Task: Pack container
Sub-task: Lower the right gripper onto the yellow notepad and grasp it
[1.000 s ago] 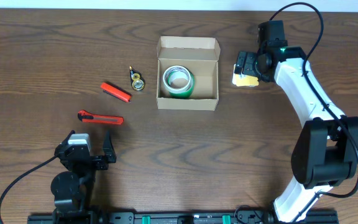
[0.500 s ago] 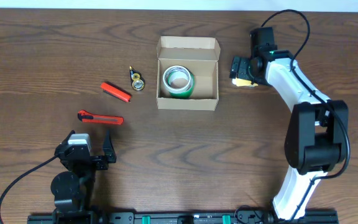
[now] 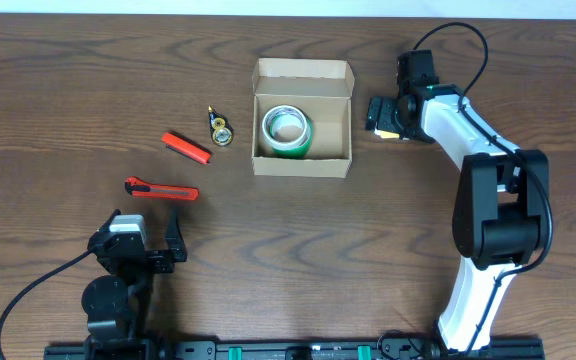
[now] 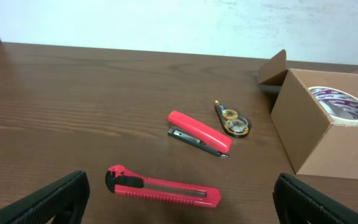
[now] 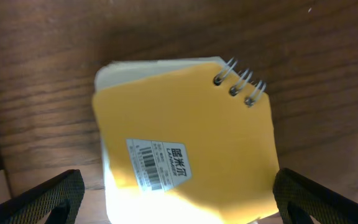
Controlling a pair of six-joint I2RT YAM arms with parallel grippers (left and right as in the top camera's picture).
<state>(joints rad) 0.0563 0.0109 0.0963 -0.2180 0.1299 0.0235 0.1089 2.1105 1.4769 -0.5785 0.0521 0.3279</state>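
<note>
While my right gripper (image 3: pixel 385 114) hangs over the yellow spiral notepad (image 5: pixel 185 143), jaws spread fully and holding nothing, the container (image 3: pixel 302 167) sits just to the left of it, in the far middle of the desk. The box is open, its long axis runs left to right, and a green tape roll (image 3: pixel 286 130) fills the left half, so the bare right half is the side nearest the pad. My left gripper (image 3: pixel 143 232), equally wide and empty, waits at the near left edge, well apart, so I judge this a right-arm job.
</note>
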